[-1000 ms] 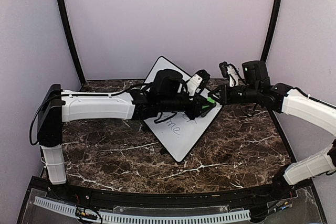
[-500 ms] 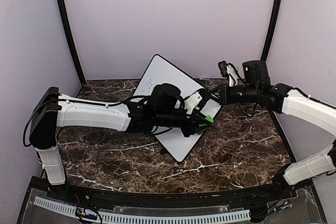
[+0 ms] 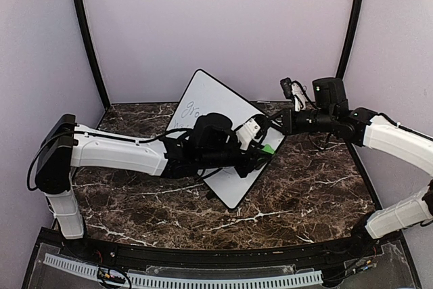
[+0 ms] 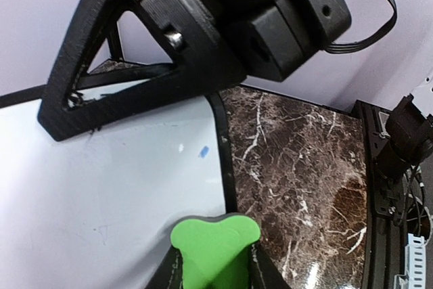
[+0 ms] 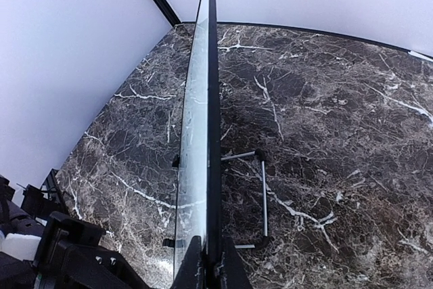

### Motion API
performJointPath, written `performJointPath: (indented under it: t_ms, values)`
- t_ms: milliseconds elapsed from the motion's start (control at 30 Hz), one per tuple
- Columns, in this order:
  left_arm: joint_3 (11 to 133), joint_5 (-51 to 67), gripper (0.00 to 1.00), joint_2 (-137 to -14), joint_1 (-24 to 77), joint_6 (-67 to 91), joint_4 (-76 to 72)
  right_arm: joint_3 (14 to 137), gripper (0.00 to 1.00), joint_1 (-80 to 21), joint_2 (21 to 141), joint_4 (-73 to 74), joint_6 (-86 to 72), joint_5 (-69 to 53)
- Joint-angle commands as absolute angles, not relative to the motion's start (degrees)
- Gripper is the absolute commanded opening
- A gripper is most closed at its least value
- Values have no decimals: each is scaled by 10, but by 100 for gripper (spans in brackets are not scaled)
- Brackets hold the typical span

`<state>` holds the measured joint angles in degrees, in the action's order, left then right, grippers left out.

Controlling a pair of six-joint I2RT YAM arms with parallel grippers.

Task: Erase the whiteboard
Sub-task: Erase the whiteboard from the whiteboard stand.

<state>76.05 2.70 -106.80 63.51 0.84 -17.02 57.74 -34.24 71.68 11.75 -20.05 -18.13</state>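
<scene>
The whiteboard (image 3: 203, 96) stands tilted at the middle of the table, with dark handwriting near its top left. My left gripper (image 3: 262, 152) is shut on a green eraser (image 3: 268, 148), which lies against the board's right part. In the left wrist view the eraser (image 4: 215, 241) sits at the board's black frame (image 4: 224, 147), pinched by my left gripper (image 4: 215, 265). My right gripper (image 3: 278, 126) is shut on the board's right corner. The right wrist view shows the whiteboard (image 5: 211, 99) edge-on, clamped in my right gripper (image 5: 211, 258).
The table (image 3: 304, 187) is dark marble, walled by pale panels with black corner posts (image 3: 84, 32). A wire stand (image 5: 264, 194) props the board from behind. My left arm (image 3: 122, 153) stretches across the board's lower half.
My left gripper has drawn the eraser down the board's right side toward the near edge. The left arm now covers the lower writing, and the top writing has come into sight. The right gripper has kept its hold.
</scene>
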Motion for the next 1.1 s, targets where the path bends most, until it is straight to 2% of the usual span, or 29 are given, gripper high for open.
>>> performJointPath:
  t_ms: [0, 300, 1067]
  values:
    - [733, -90, 1, -1070, 612, -16, -204, 574, 0, -397, 730, 159, -172, -276]
    - [743, -94, 0, -1081, 610, -41, -233, 581, 0, -397, 733, 168, -191, -270]
    - [742, -8, 0, -1087, 610, -66, -293, 613, 0, -397, 748, 184, -239, -250]
